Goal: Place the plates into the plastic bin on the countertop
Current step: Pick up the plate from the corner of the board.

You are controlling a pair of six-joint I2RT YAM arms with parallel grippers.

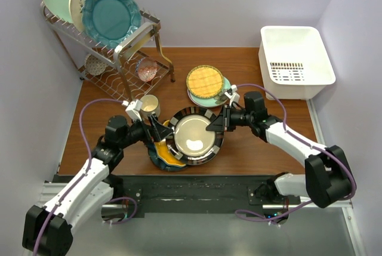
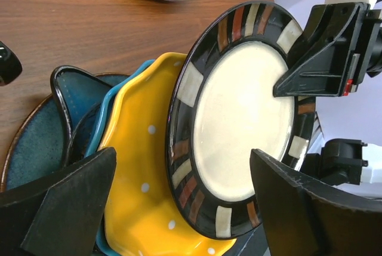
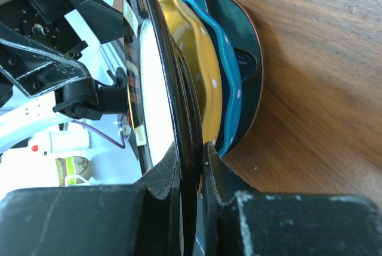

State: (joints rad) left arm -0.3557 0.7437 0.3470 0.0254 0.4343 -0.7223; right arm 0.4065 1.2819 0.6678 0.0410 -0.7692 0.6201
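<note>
The black-rimmed cream plate [image 1: 194,135] is held up, tilted, above a stack of a yellow dotted scalloped plate [image 1: 162,148], a blue plate and a dark teal plate [image 1: 156,159] on the countertop [image 1: 256,148]. My right gripper [image 1: 222,123] is shut on this plate's right rim; the right wrist view shows the rim [image 3: 194,160] pinched between the jaws. My left gripper [image 1: 156,129] is open at the plate's left side, its fingers [image 2: 71,202] on either side of the plate [image 2: 239,113]. A yellow lattice plate [image 1: 205,81] tops a second stack. The white plastic bin [image 1: 295,59] stands at the back right.
A wire rack [image 1: 134,38] at the back left holds upright mint, cream and teal plates. A small cream cup [image 1: 149,105] stands close behind my left gripper. A pink glass dish [image 1: 146,68] sits on the rack's lower shelf. Walls close in on both sides.
</note>
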